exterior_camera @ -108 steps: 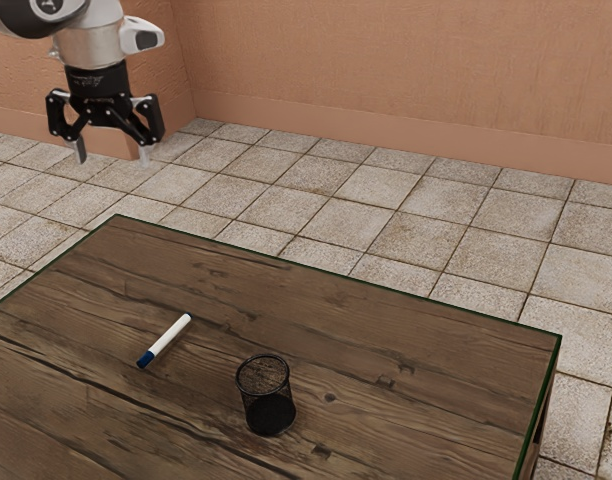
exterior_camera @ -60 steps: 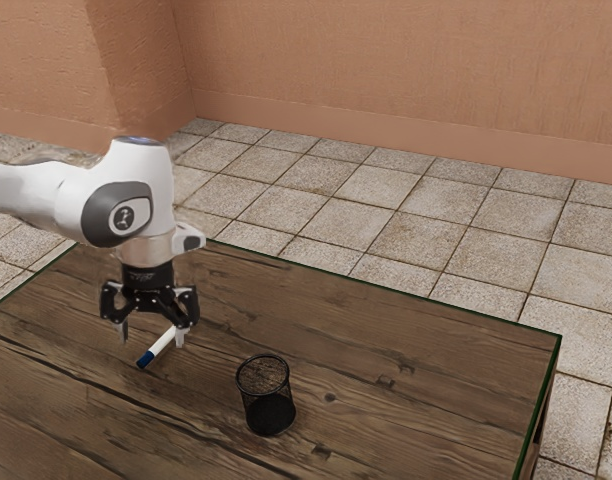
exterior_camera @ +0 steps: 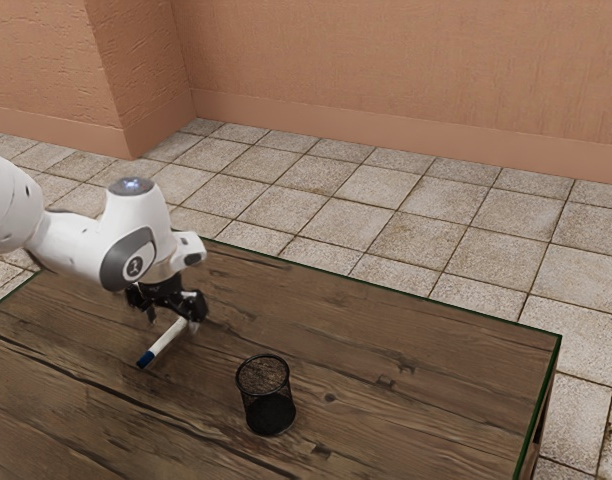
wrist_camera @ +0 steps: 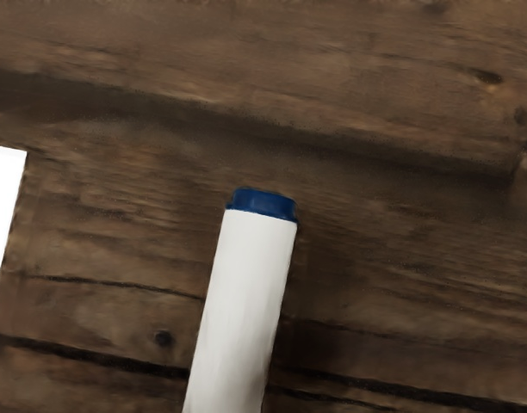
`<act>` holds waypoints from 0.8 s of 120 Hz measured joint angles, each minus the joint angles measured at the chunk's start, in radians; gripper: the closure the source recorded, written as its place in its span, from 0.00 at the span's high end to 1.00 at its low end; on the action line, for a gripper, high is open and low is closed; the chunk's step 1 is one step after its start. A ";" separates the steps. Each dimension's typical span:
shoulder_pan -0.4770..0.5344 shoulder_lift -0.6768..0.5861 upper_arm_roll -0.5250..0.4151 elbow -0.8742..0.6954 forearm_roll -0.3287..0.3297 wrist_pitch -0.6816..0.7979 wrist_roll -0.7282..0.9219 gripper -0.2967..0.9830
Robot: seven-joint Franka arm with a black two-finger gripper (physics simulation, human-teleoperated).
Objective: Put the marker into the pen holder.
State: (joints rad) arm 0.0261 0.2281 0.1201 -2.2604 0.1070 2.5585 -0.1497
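Left of frame centre, the black two-finger gripper [exterior_camera: 173, 320], fingers apart, is at the white, blue-capped plastic marker [exterior_camera: 166, 343]; centring across it before closing should limit rolling.

Terracotta walls [exterior_camera: 386, 60], pale square floor tiles [exterior_camera: 361, 185], dark wooden table [exterior_camera: 386, 350]

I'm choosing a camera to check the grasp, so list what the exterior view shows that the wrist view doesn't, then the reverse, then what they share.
Exterior view: my arm, the open gripper, the black mesh pen holder, the tiled floor and the wall.
Wrist view: a close look at one blue marker end, and a white patch I can't identify.
Both: the white-and-blue marker and the wooden tabletop.
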 joint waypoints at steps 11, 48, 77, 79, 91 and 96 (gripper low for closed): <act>0.027 0.055 0.000 0.040 0.009 0.039 0.075 0.77; 0.043 0.082 -0.001 0.051 -0.090 0.099 0.253 0.57; 0.042 0.075 -0.002 0.040 -0.131 0.111 0.328 0.30; 0.042 0.074 -0.003 0.039 -0.132 0.112 0.332 0.29; 0.042 0.072 -0.014 0.032 -0.159 0.113 0.350 0.25; 0.041 0.072 -0.018 0.029 -0.177 0.114 0.357 0.25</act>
State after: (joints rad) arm 0.0672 0.2999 0.1017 -2.2316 -0.0698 2.6725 0.2069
